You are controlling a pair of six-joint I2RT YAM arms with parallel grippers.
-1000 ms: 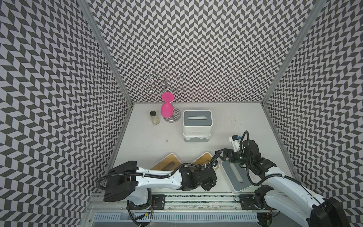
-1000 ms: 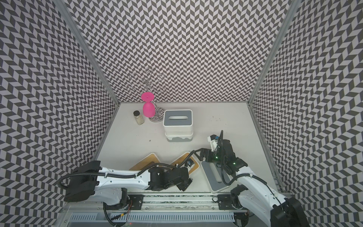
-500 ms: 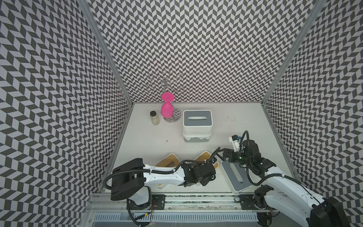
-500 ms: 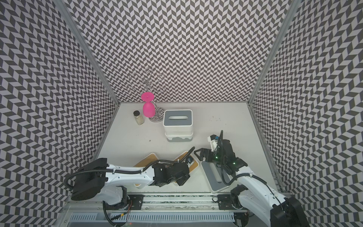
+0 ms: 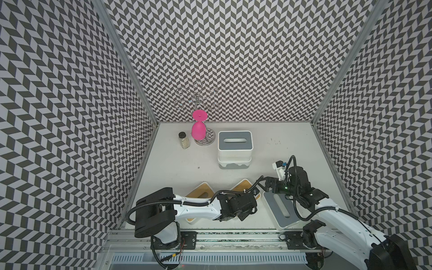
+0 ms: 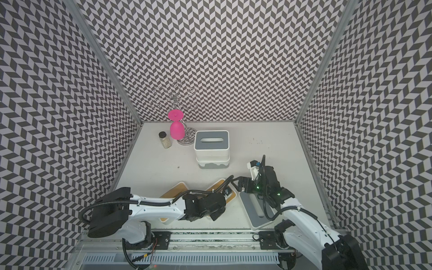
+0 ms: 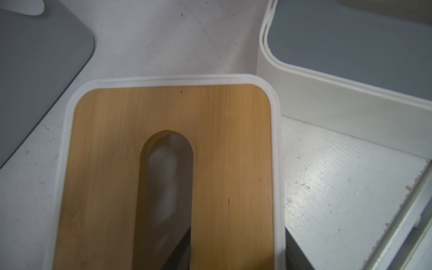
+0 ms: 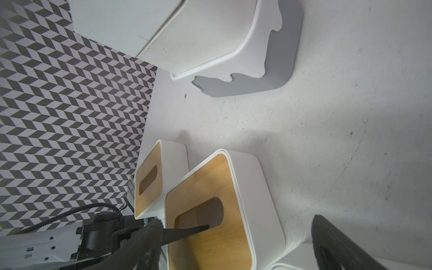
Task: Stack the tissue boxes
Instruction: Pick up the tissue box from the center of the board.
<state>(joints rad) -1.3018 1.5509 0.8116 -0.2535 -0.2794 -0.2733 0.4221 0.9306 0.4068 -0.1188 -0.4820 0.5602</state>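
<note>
Here's the stack (image 5: 235,155) at the back of the table (image 5: 292,149): a grey lid with an oblong slot on top, rounded white walls stepping down beneath it, and a wavy grey base at the bottom. How many boxes are nested in it, I cannot tell.

Straight in front of the stack, nearer the arms and turned at an angle, sits a bamboo-lidded box (image 5: 242,190). It has white walls, rounded corners and a tan wood-grain lid. The left gripper (image 7: 238,251) is clamped on it. In the left wrist view one dark finger (image 7: 184,254) is down in the slot and the other presses the outside wall, with the lid edge pinched between them.

In front of the stack and off to its left, a second bamboo-lidded box (image 5: 197,195) stands free, partly under the left arm.

In front of the stack and to its right lies a grey-lidded box (image 5: 281,209), lid up, with a white rim all round. The right gripper (image 5: 266,187) hangs over that box's end nearer the stack, jaws spread wide and nothing between them.

Just left of the stack is a wire rack (image 5: 209,138) with a pink glass (image 5: 198,131) hanging upside down, and beyond that a small jar (image 5: 184,140).
</note>
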